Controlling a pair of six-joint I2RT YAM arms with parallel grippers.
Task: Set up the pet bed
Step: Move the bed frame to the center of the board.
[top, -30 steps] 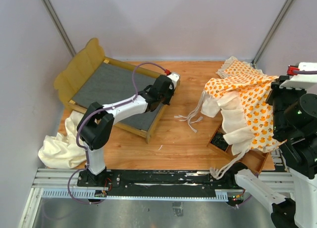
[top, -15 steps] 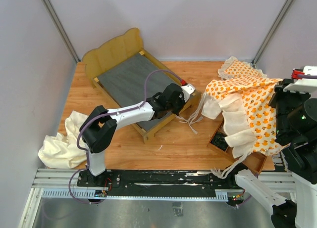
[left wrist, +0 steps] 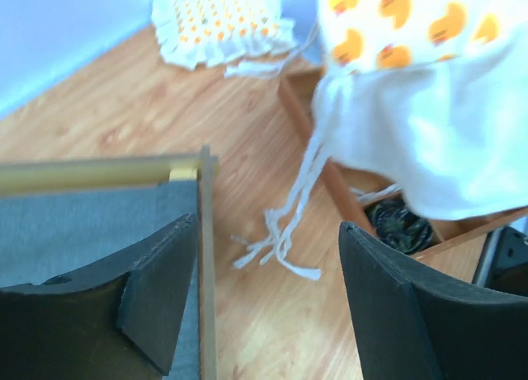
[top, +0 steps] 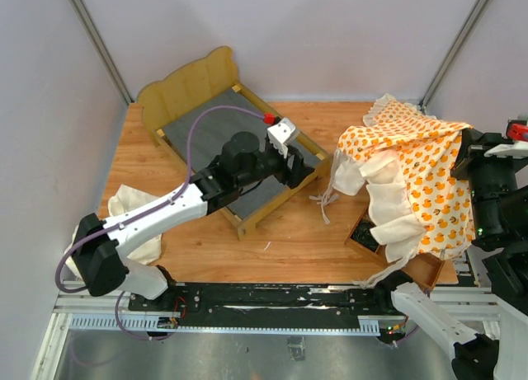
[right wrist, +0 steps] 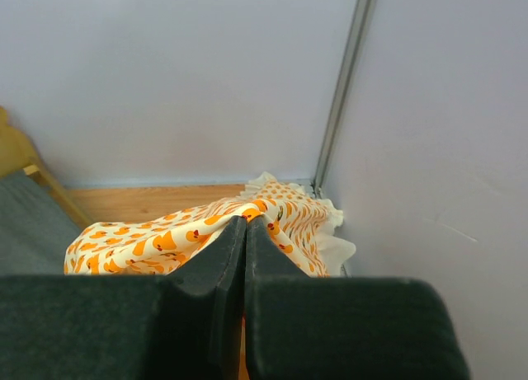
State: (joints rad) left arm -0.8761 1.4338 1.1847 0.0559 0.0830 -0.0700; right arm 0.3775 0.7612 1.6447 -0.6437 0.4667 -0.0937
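Light-wood bed frame, grey-based, sits back left; my left gripper stands apart over its foot rail. My right gripper pinches the orange-patterned cloth aloft at right, a clamp only the right wrist view shows.

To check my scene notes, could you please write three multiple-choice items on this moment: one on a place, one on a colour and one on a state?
1. Where does the cream cloth lie?
A in the far left corner; B at the near left edge of the table; C in the far right corner.
2. What colour is the fabric base of the bed frame?
A orange; B cream; C grey.
3. How do the jaws of the left gripper stand?
A open; B shut on nothing; C shut on the frame's rail.
Answers: 1 B, it is bunched at the lower left of the top view; 2 C, grey shows between the wooden rails; 3 A, the wrist view shows a wide gap between them.
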